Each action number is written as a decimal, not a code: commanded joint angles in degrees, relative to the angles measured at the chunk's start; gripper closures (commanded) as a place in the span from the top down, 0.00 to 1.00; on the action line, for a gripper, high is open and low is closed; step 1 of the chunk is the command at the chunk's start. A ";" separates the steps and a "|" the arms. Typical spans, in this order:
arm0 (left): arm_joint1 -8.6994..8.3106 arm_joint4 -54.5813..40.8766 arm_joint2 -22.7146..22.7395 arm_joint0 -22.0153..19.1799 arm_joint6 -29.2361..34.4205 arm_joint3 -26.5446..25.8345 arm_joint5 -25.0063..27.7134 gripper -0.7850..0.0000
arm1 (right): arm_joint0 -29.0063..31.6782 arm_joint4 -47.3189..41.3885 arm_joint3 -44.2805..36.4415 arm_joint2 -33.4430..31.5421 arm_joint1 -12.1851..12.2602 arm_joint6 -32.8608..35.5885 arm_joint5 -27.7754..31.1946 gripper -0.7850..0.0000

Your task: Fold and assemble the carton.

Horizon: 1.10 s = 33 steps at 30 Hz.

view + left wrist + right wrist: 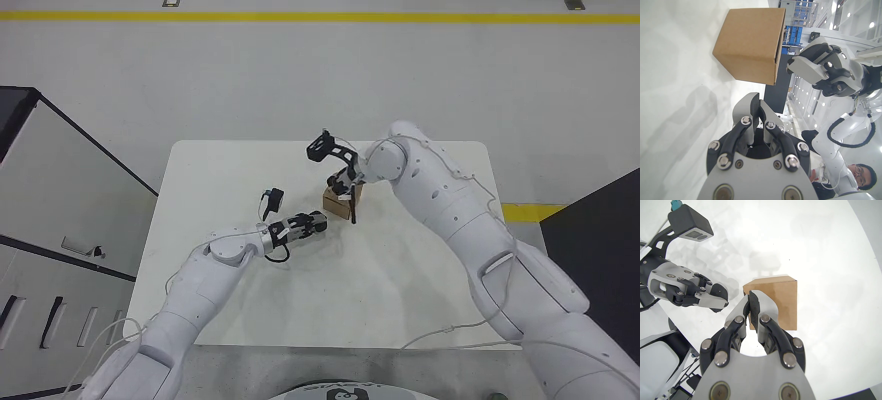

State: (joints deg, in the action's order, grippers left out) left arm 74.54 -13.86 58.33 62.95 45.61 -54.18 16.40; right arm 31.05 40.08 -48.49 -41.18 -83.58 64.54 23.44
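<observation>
Small brown cardboard carton (336, 205): box-shaped, standing on the white rounded-corner table (400, 290), about midway between its side edges and nearer the far edge.
Left gripper (757, 100): fingers pressed together, nothing between them, just beside the carton, apart.
Right gripper (752, 296): fingers pressed together, empty, close above the carton, apart.

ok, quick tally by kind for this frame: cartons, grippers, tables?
carton: 1
grippers: 2 (left gripper, right gripper, jaws shut on both, neither holding anything)
table: 1
Total: 4
</observation>
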 commanded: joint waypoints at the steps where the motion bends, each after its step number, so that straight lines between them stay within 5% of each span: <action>1: -0.03 0.05 0.04 0.09 0.04 -0.16 -0.06 1.00 | 0.36 -0.28 -0.87 -0.86 0.44 0.26 0.15 0.10; 3: -0.07 0.10 0.09 0.17 0.11 -0.33 -0.12 1.00 | 0.84 -0.68 -1.85 -1.74 0.89 0.46 0.32 0.24; 7: -0.16 0.41 0.17 0.43 0.04 -0.88 -0.18 1.00 | 1.83 -1.72 -3.89 -4.11 1.99 0.89 0.48 0.82; 9: -0.23 0.51 0.30 0.64 -0.01 -1.40 -0.23 1.00 | 2.41 -2.55 -4.90 -5.59 2.63 1.29 0.55 0.91; 13: -0.46 0.75 0.72 1.27 0.07 -3.10 -0.17 1.00 | 3.87 -3.71 -7.02 -8.97 4.07 1.44 0.59 1.00; 24: -1.38 4.24 1.69 3.19 0.02 -9.88 -2.20 1.00 | 9.79 -9.97 -12.49 -21.38 8.51 2.05 -0.06 1.00; 33: -1.38 4.24 1.69 3.19 0.02 -9.88 -2.20 1.00 | 9.79 -9.97 -12.49 -21.38 8.51 2.05 -0.06 1.00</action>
State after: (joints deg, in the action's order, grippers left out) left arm 73.17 -9.63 60.02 66.14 45.62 -64.06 14.20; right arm 40.84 30.11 -60.98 -62.55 -75.07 66.59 23.38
